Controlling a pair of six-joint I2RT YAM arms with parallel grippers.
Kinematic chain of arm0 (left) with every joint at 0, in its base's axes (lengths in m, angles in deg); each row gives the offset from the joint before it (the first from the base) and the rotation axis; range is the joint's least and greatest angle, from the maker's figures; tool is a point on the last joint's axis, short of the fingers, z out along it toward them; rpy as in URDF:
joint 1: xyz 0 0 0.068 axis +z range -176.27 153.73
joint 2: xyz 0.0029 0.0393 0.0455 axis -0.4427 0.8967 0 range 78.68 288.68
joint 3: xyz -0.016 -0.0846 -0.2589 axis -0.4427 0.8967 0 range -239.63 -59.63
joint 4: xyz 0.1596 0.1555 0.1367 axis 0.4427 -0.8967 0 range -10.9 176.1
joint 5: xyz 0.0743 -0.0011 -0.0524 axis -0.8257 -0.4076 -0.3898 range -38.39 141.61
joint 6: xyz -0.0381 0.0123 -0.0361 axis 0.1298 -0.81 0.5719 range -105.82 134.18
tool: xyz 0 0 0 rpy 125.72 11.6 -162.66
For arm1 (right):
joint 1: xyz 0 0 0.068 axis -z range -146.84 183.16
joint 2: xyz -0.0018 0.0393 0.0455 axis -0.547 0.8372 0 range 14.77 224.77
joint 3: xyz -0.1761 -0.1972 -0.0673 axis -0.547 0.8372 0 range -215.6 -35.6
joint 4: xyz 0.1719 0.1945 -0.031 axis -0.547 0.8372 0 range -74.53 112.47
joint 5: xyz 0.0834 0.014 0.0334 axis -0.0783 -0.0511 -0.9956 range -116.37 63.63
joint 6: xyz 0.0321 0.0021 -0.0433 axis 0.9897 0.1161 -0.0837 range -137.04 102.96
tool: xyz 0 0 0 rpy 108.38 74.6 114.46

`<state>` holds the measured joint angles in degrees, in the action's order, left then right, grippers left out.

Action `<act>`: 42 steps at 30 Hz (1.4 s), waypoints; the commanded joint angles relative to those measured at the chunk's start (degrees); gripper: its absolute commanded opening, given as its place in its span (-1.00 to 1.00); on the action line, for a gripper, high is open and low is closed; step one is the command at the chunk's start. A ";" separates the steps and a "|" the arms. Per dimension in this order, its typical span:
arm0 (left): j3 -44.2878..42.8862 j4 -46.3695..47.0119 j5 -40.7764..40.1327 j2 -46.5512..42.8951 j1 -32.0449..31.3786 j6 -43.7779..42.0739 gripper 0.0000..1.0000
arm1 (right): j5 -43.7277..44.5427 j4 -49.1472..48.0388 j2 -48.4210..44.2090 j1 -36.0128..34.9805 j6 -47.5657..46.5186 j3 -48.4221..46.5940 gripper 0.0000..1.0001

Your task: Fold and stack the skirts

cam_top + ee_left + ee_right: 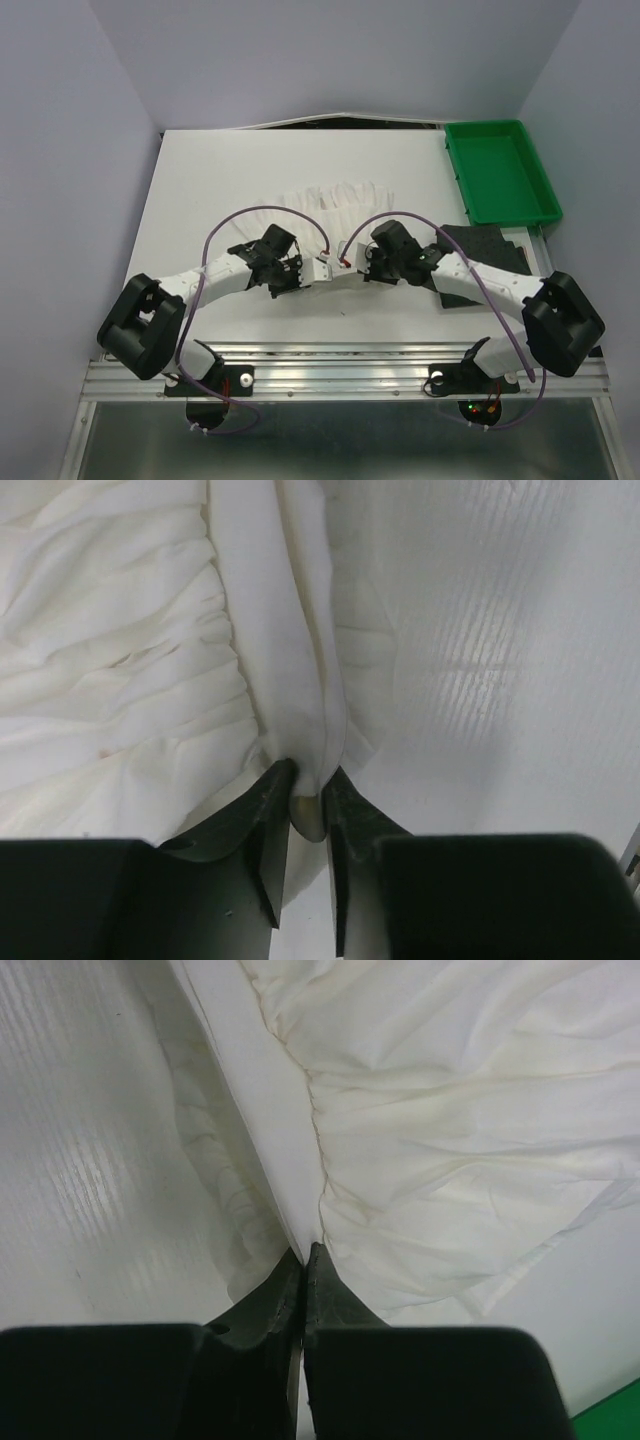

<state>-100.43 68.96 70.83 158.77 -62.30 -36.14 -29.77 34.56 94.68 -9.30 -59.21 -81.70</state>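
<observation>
Mid-frame, the left gripper (297,268) pinches the near edge of the white skirt (335,205) spread at upper centre, the right gripper (362,262) clamps that same edge just beside it, and the dark skirt (485,243) lies at right below the green tray (495,170)

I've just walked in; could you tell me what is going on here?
Both arms are working on the white skirt in the middle of the table. The left end effector and the right end effector each pinch its near edge. A dark skirt lies partly under the right arm, near the green tray.
</observation>
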 commanded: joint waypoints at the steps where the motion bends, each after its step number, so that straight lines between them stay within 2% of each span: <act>1: -0.77 1.94 0.20 -2.39 0.52 2.95 -0.58 | 0.50 -0.90 -2.31 -0.35 0.69 0.32 -0.99; 8: -6.04 -0.16 3.10 -8.20 4.73 7.52 -1.00 | 2.17 1.03 -3.98 -0.35 1.65 -1.44 -0.99; 16: -11.06 -6.14 3.28 -9.61 5.62 10.07 -1.00 | 5.68 2.35 -5.21 0.80 1.48 -5.74 -0.99; 18: -11.24 -8.25 4.24 -8.03 5.53 9.55 -0.85 | 4.37 4.10 -5.13 0.80 1.13 -6.19 -0.99; 19: -11.15 -9.04 4.85 -7.50 5.53 9.63 -0.71 | 3.93 4.63 -4.86 0.80 1.22 -6.27 -0.99; 23: -10.10 -8.35 8.72 -6.27 5.53 10.33 -0.38 | 0.33 5.78 -4.07 0.80 1.48 -5.49 -0.99; 25: -9.48 -6.94 10.48 -5.57 5.53 11.38 -0.31 | -0.55 5.69 -3.72 0.80 1.92 -5.48 -0.99; 34: -9.39 -3.24 11.45 0.68 5.18 13.59 -0.26 | -1.88 5.96 -1.87 0.80 2.80 -7.33 -0.99; 37: -9.21 -3.59 11.63 0.15 5.09 12.54 -0.46 | -1.09 5.87 -2.05 0.80 2.71 -6.98 -0.99; 38: -9.30 -5.07 11.63 0.06 5.09 11.92 -0.71 | -0.65 5.87 -2.14 0.80 3.41 -6.72 -0.99; 40: -9.91 -6.66 11.02 -1.86 5.27 11.04 -0.93 | 1.54 5.78 -2.66 0.80 3.85 -6.54 -0.99; 42: -11.75 -8.69 10.14 -5.89 6.93 10.95 -1.00 | 3.13 5.96 -4.41 1.58 4.20 -6.54 -0.99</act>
<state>-109.78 63.12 80.47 159.65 -56.86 -24.10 -29.35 40.79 92.87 -8.77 -56.41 -85.48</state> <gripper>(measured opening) 0.032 0.037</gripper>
